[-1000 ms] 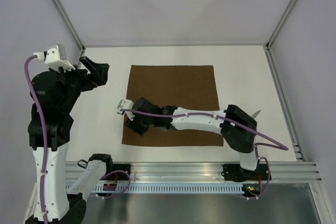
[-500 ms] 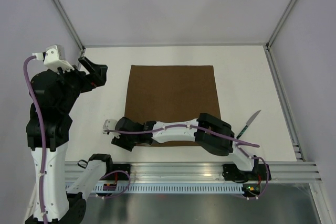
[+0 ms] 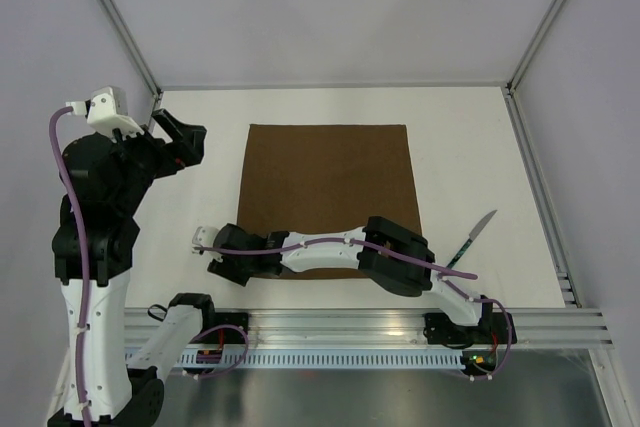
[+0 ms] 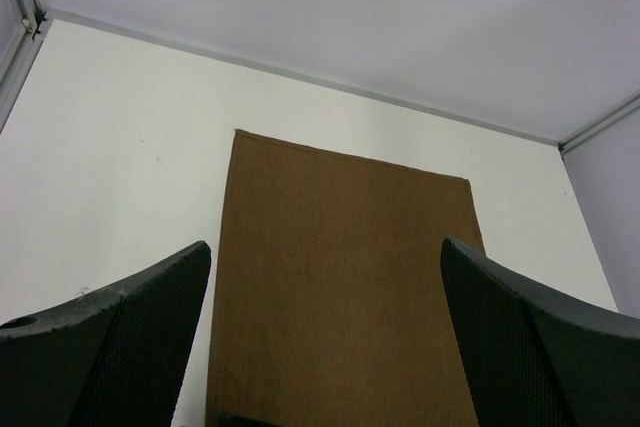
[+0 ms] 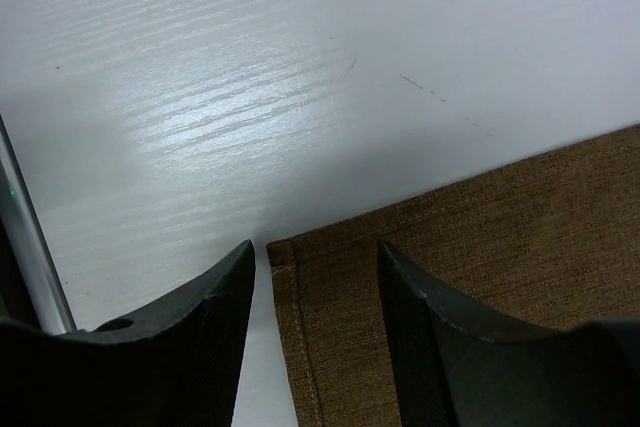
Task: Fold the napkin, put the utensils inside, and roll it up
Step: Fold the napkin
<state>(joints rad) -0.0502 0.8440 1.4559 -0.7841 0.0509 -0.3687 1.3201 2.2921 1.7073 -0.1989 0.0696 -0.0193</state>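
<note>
The dark brown napkin [image 3: 330, 182] lies flat and unfolded on the white table. The knife [image 3: 474, 235], silver blade and dark green handle, rests on the table to the right of the napkin, apart from it. My right gripper [image 3: 224, 269] reaches across to the napkin's near-left corner. In the right wrist view it [image 5: 316, 247] is open and low, straddling that corner of the napkin [image 5: 480, 247], one finger over bare table [image 5: 250, 97], the other over cloth. My left gripper [image 3: 190, 139] hangs raised at the left, open and holding nothing [image 4: 325, 245], looking down on the napkin [image 4: 340, 197].
A metal rail [image 3: 400, 322] runs along the near table edge, close behind the right gripper, and shows in the right wrist view [image 5: 30, 247]. Frame posts and pale walls bound the back and both sides. The right arm's forearm lies over the napkin's near edge.
My right arm has swung left and nearer, from above the napkin's left part to its near-left corner, uncovering the knife. The left arm has stayed put.
</note>
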